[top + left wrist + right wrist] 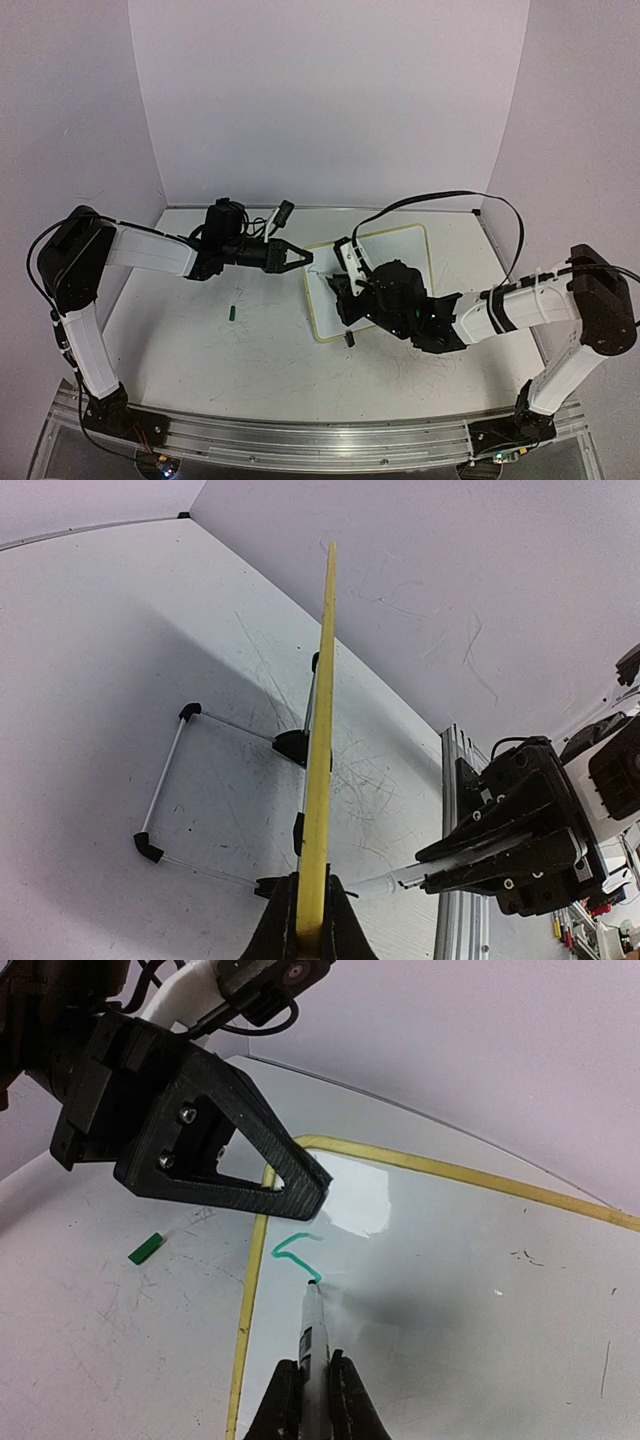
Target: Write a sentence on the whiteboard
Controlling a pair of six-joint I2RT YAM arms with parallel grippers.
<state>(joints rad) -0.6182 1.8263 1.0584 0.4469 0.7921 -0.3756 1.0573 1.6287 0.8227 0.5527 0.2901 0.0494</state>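
Observation:
The whiteboard point(400, 255) with its pale-yellow frame lies right of centre on the table. My left gripper point(306, 258) is shut on its left rim; in the left wrist view the yellow frame edge point(322, 730) runs up from between the fingers of the left gripper point(310, 925). My right gripper point(312, 1375) is shut on a white marker point(313, 1335) whose tip touches the whiteboard point(470, 1280) near its upper left corner. Of the sentence, one short curved green stroke point(290, 1252) shows, ending at the tip. From above, that spot shows just left of the right gripper point(343, 290).
A green marker cap point(232, 312) lies on the table left of the board, also in the right wrist view as the cap point(145, 1250). A black clip foot point(349, 340) sticks out at the board's near edge. A wire stand point(165, 780) sits beside the frame. An aluminium rail point(300, 435) lines the near edge.

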